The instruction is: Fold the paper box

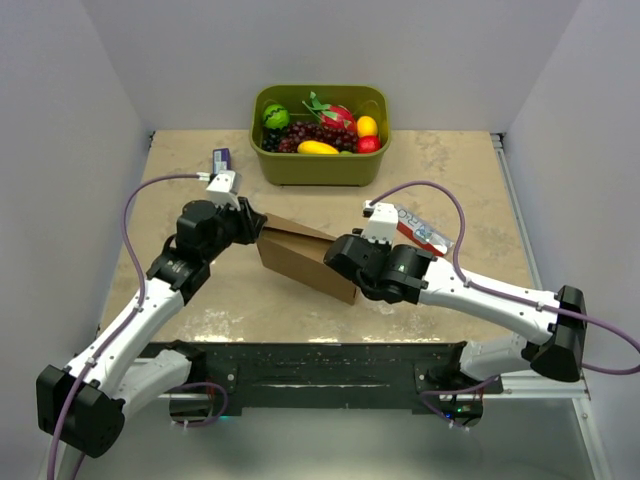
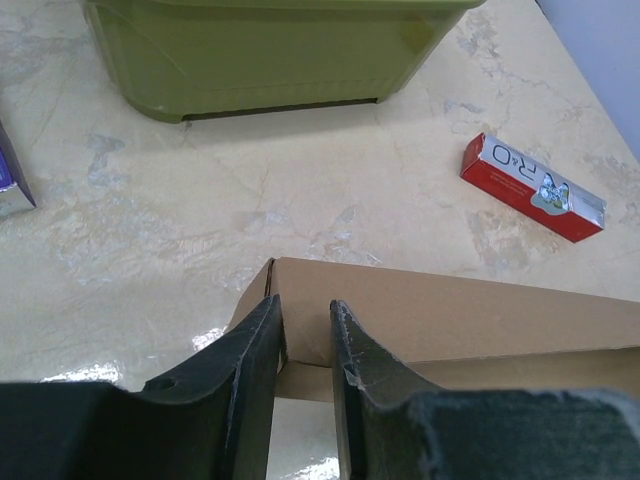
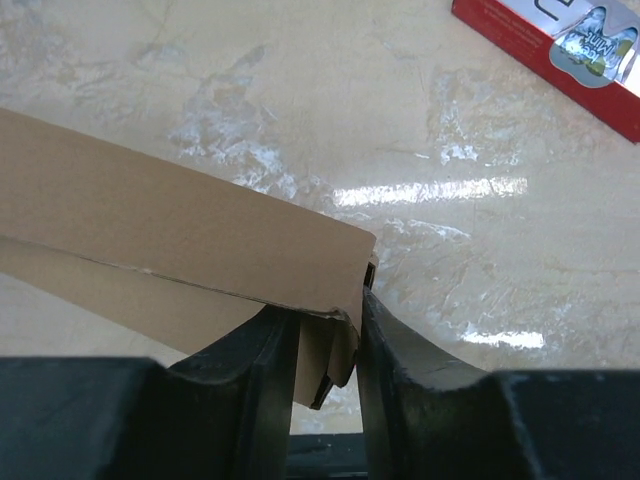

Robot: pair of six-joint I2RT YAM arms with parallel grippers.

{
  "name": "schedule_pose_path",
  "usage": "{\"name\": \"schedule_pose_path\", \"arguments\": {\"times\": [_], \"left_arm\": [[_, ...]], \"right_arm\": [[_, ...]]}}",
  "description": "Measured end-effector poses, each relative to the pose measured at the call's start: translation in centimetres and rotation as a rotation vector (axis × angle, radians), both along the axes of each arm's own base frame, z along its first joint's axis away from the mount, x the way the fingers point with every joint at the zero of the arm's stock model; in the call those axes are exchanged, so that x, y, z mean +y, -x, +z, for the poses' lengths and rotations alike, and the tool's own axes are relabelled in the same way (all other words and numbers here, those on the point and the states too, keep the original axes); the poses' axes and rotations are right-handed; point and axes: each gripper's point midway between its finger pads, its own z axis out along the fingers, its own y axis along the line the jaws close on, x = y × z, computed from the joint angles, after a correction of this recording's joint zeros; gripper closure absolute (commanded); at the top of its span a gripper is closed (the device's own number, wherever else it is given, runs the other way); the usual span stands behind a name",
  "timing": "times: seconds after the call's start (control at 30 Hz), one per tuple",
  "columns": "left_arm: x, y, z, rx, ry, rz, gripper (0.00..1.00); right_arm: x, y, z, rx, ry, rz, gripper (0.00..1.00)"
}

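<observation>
Left pincer, right pincer astride paper box ends; tub well apart

My left arm climbs from the lower left of the frame toward the centre, with the wrist bent over. The left jaws are set narrow and closed on a corner wall of the paper box. My right arm reaches in low and almost level from the lower right. The right jaws straddle the box's other end, and I can't tell whether they are pinching it.
</observation>
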Motion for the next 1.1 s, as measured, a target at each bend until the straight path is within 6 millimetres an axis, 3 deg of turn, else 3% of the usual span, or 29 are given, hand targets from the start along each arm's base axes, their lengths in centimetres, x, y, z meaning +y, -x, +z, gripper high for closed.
{"name": "schedule_pose_path", "arguments": {"times": [0.53,0.7,0.83,1.1], "left_arm": [[-1.0,0.1,-0.1,0.018,0.011,-0.052,0.69],[-1.0,0.0,-0.2,0.020,0.005,-0.048,0.69],[-1.0,0.0,-0.2,0.022,0.006,-0.052,0.69],[-1.2,0.0,-0.2,0.023,0.009,-0.062,0.70]], "right_arm": [[-1.5,0.7,0.3,0.070,0.015,-0.001,0.46],[-4.5,1.5,0.3,0.101,0.102,-0.024,0.41],[-5.4,1.7,0.6,0.102,0.115,-0.040,0.45],[-5.3,1.6,1.6,0.072,0.066,-0.037,0.50]]}}
